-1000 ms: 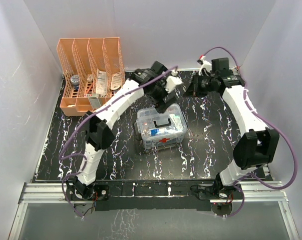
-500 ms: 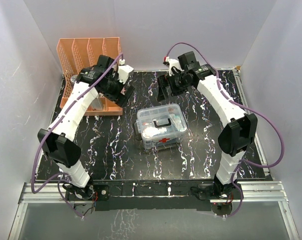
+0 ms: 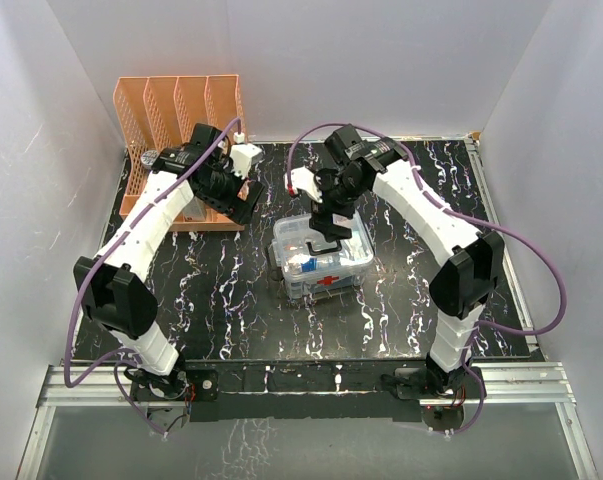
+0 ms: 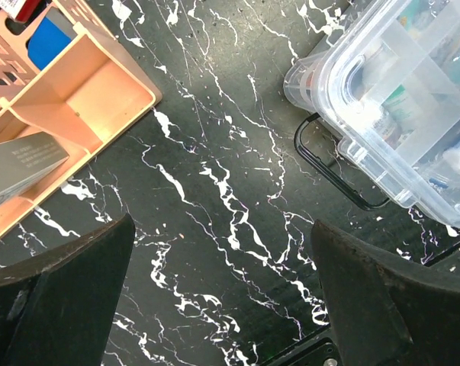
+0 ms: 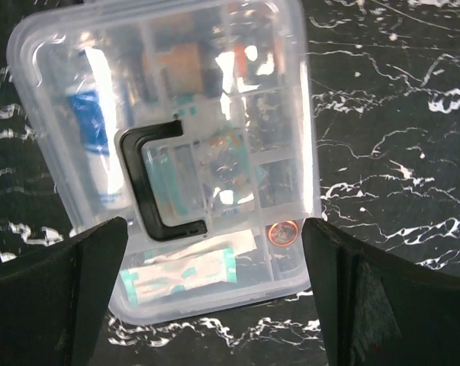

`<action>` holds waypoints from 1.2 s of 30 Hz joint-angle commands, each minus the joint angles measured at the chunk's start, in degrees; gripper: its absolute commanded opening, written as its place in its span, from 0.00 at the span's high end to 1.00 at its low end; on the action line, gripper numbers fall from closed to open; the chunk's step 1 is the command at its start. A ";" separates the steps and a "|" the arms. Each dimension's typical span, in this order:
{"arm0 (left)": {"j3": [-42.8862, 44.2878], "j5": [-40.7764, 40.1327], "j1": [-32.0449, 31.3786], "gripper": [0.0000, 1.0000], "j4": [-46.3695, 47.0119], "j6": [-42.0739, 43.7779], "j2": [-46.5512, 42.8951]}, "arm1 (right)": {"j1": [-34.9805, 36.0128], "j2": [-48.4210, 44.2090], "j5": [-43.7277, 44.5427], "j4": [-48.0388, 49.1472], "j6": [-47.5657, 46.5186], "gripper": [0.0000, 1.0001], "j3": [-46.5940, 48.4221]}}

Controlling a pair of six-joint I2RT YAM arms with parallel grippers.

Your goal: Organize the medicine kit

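Right jaws wide open, empty, over medicine kit (image 5: 237, 152); left jaws wide open, empty, above table (image 4: 214, 160)

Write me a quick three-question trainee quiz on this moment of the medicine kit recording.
1. True or false: the medicine kit has its lid off.
2. Which gripper hangs open over the kit's black handle? A: left. B: right. C: neither.
3. What stands at the far left corner of the table?
Key: 1 false, the lid is on. 2 B, the right gripper. 3 the orange file rack.
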 commanded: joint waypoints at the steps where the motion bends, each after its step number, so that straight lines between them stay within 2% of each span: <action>1: -1.50 2.58 1.40 0.01 1.95 -1.03 -2.56 | 1.23 1.30 -3.55 -5.48 -14.84 0.02 2.53; 10: -5.97 5.54 4.65 0.01 3.40 -2.56 -4.63 | 4.03 7.84 -8.65 -6.13 -15.88 0.02 5.39; 19: -11.32 8.22 6.88 0.02 4.59 -4.12 -7.03 | 5.42 10.66 -7.08 -3.87 -13.05 0.02 6.25; 28: -18.86 14.32 6.89 0.02 13.00 -11.70 -9.32 | 6.02 8.54 -2.96 -0.17 -11.13 0.02 -0.33; 36: -23.53 24.06 6.92 0.01 19.92 -16.32 -10.43 | 6.19 6.46 -1.63 2.77 -8.92 0.02 -4.72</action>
